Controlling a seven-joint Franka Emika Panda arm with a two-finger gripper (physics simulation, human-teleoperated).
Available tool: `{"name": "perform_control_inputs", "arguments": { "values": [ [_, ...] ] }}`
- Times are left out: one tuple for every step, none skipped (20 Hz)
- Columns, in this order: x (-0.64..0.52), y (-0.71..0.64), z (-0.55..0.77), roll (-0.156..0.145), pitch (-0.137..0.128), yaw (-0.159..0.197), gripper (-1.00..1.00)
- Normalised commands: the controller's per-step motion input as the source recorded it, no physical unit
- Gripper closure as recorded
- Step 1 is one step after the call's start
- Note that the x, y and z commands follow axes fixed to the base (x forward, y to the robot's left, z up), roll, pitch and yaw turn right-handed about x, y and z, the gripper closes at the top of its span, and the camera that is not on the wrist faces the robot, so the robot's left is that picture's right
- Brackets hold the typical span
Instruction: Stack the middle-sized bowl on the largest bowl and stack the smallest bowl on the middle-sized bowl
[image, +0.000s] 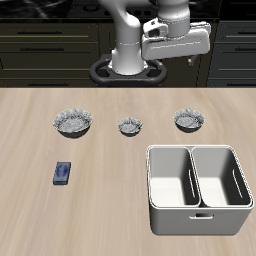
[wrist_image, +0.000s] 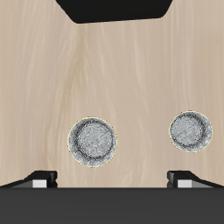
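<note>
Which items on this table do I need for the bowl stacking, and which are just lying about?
For the job:
the largest bowl
the middle-sized bowl
the smallest bowl

Lying about:
the grey two-compartment caddy
the small blue object in front of the largest bowl

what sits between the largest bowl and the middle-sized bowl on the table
The smallest bowl sits between the largest bowl and the middle-sized bowl, roughly in line with them and apart from both. The exterior view shows this.

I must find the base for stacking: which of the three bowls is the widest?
The largest bowl, at the row's end above the small blue object; the other two are visibly narrower.
</note>
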Motion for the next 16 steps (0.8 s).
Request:
{"name": "perform_control_inputs", "arguments": {
  "values": [
    [0.01,0.0,-0.19,0.008,0.049,-0.007,-1.0],
    [-0.09,0.03,-0.24,0.007,0.018,0.034,-1.0],
    [-0.19,0.06,-0.23,0.011,-0.065,0.074,-1.0],
    [-0.13,-0.04,-0.26,0.001,0.007,-0.004,-1.0],
    [-0.16,-0.03,-0.23,0.02,0.015,-0.007,-1.0],
    [0.05,-0.01,0.01,0.0,0.0,0.0,-1.0],
    [-0.16,-0.03,-0.2,0.014,-0.049,0.009,-1.0],
    [-0.09,-0.02,-0.23,0.002,-0.03,0.041,-1.0],
    [-0.04,-0.08,-0.28,-0.003,0.035,-0.007,-1.0],
    [-0.04,0.0,-0.15,0.012,0.026,-0.019,-1.0],
    [0.01,-0.06,-0.25,0.001,-0.014,0.016,-1.0],
    [-0.03,-0.16,-0.54,-0.023,0.057,-0.036,-1.0],
    [0.0,-0.06,-0.4,0.006,0.029,0.036,-1.0],
    [0.01,-0.02,-0.4,-0.007,0.028,-0.018,-1.0],
    [0.03,0.01,-0.47,0.027,0.102,0.001,-1.0],
    [-0.02,0.01,-0.31,-0.025,-0.033,0.04,-1.0]
  ]
}}
